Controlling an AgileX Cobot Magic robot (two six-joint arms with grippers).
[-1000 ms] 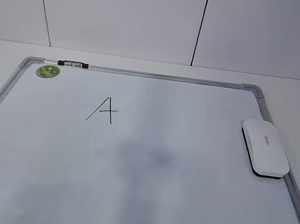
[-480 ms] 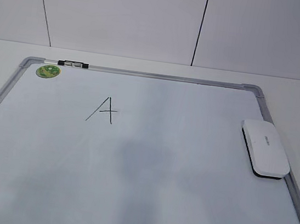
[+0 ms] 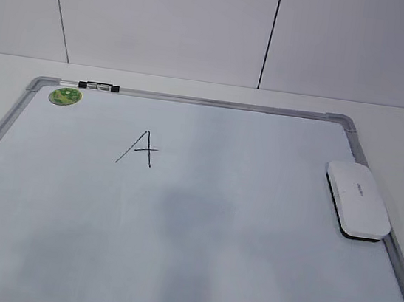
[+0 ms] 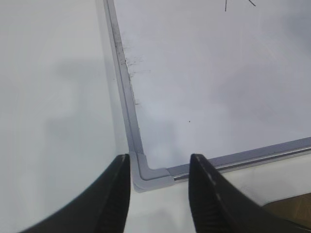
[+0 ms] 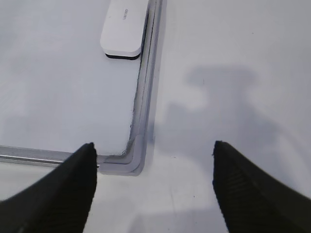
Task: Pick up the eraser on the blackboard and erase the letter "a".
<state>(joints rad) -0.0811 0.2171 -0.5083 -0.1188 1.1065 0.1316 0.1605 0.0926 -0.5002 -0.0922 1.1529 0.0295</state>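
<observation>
The white eraser (image 3: 357, 199) lies flat on the blackboard (image 3: 194, 100), against its right frame; it also shows at the top of the right wrist view (image 5: 124, 26). No cursive "a" shows; the only writing is an angular capital "A" (image 3: 138, 148). A faint grey smudge sits at the board's middle. My left gripper (image 4: 159, 162) is open and empty over the board's near left corner (image 4: 146, 172). My right gripper (image 5: 153, 148) is open wide and empty over the near right corner (image 5: 131, 162). Neither gripper shows in the exterior view.
A round green magnet (image 3: 65, 96) sits in the board's far left corner, and a marker (image 3: 97, 86) lies along the top frame. The white table (image 5: 233, 97) surrounds the board. A white panelled wall (image 3: 167, 20) stands behind.
The dark shadow over the board's middle looks about the same. The eraser, the "A" and the magnet have not moved.
</observation>
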